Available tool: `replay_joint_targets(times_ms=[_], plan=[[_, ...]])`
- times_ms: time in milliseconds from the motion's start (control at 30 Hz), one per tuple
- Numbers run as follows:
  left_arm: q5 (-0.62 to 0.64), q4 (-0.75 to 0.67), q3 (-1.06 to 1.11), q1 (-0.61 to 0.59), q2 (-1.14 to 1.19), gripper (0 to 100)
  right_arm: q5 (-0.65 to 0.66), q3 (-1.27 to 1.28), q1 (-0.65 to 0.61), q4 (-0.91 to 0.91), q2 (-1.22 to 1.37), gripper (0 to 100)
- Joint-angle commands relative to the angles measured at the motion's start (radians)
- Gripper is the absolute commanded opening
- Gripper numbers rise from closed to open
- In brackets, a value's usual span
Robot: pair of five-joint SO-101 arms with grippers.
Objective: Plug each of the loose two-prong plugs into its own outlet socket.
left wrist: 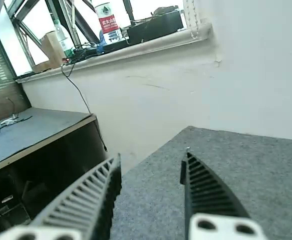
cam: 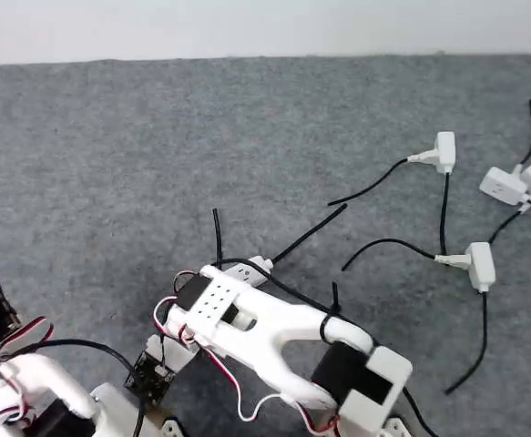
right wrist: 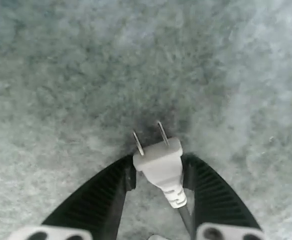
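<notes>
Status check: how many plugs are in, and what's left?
Apparently done: upper socket and lower socket each look filled. In hand: right gripper clamps a loose plug, prongs bare. Left gripper is open, empty. Remaining: seat that plug; whether the far-right pair is joined is unclear.

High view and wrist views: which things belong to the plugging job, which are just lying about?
Job:
two-prong plug, clamped in the right tool
left tool, open
socket blocks, corded, on the grey mat

Lying about:
bottle and cardboard box on the windowsill
side desk
</notes>
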Motion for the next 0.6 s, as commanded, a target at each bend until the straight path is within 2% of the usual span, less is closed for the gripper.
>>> replay_joint_targets(times_ms=[0,67,133,200,367,567], plan=[[-0.005,0.005,-0.05,-0.008,0.0,20,0.014,-0.044,-0.01,0.01,0.036,16.4],[-0.005,0.005,-0.047,-0.005,0.0,20,0.014,-0.046,-0.01,0.01,0.045,12.1],[-0.005,0.005,-0.045,-0.003,0.0,20,0.014,-0.046,-0.01,0.01,0.051,0.2],[-0.005,0.005,-0.045,-0.003,0.0,20,0.011,-0.041,-0.007,0.012,0.051,3.2],[-0.003,0.005,-0.045,-0.003,0.0,20,0.011,-0.049,-0.005,0.082,0.041,0.9],[-0.003,0.005,-0.044,-0.002,0.0,20,-0.018,-0.18,-0.005,0.288,0.041,0.9]])
